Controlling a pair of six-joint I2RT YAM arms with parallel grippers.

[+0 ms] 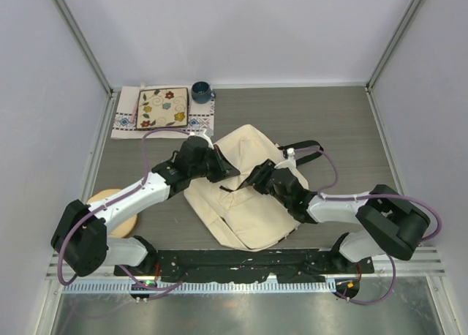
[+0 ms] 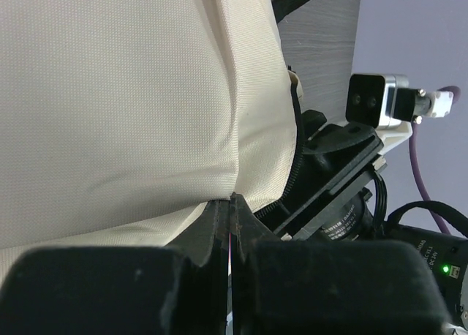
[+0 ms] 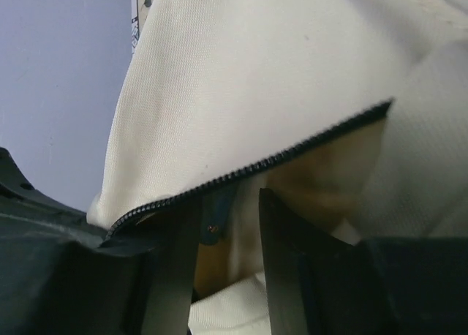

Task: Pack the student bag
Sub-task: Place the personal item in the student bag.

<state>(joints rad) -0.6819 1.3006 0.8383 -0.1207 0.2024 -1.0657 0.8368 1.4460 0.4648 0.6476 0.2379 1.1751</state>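
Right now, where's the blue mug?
Top view: the blue mug sits far back, left of centre, at the flowered mat's right edge, beyond the bag.

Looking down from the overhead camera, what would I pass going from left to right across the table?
A round wooden disc → flowered tile → blue mug → cream student bag in the middle → its black strap.
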